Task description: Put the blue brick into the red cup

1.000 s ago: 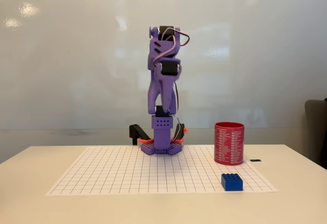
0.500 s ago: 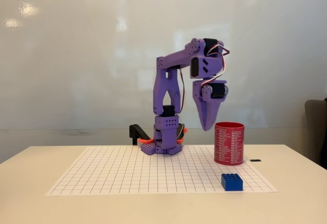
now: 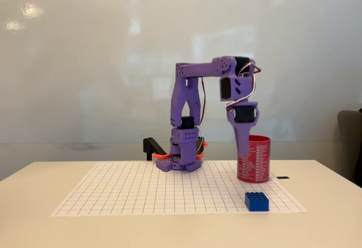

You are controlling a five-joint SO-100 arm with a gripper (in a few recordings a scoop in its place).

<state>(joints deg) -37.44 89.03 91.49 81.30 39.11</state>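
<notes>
The blue brick (image 3: 257,201) lies on the grid mat near its front right corner, studs up. Behind it stands the red cup (image 3: 258,160), upright, with white print on its side. My purple arm reaches out to the right and its gripper (image 3: 242,156) points straight down, overlapping the cup's left side in this view. I cannot tell whether it hangs in front of the cup or beside it. The fingers taper to a single tip and look shut with nothing between them. The gripper is well above and behind the brick.
The white grid mat (image 3: 141,188) covers the middle of the pale table, with the arm's base (image 3: 180,163) at its back edge. A small black item (image 3: 283,177) lies right of the cup. A dark chair back (image 3: 352,143) shows at the right edge.
The arm has unfolded from upright and swung to the right. The gripper has come down from just left of the cup's rim to overlap its side. Brick and cup have not moved.
</notes>
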